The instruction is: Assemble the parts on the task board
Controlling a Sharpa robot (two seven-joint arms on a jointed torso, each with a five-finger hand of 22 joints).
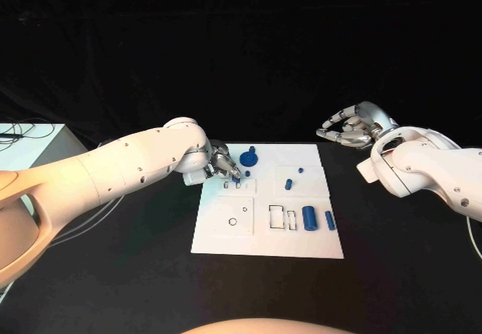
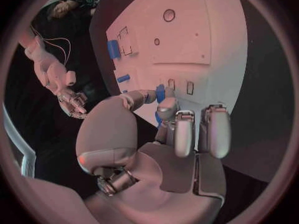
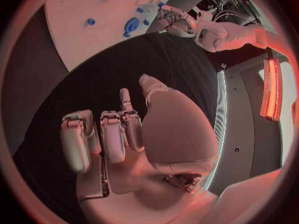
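Observation:
The white task board [image 1: 263, 240] lies mid-table. My left hand [image 1: 223, 165] hovers over its far left corner and pinches a small blue part [image 2: 161, 92] between thumb and finger, just above two small slots [image 1: 239, 185]. On the board lie a round blue gear-like part [image 1: 248, 158], a small peg [image 1: 299, 170], a short pin [image 1: 288, 184], a thick cylinder [image 1: 309, 217] and a thin one [image 1: 329, 220]. My right hand [image 1: 350, 127] hangs off the board past its far right corner, fingers loosely bent, holding nothing.
A white box [image 1: 40, 142] with cables stands at the table's left edge. Empty outlined slots [image 1: 282, 218] and a small round hole [image 1: 233, 222] mark the board's near half. Black table surrounds the board.

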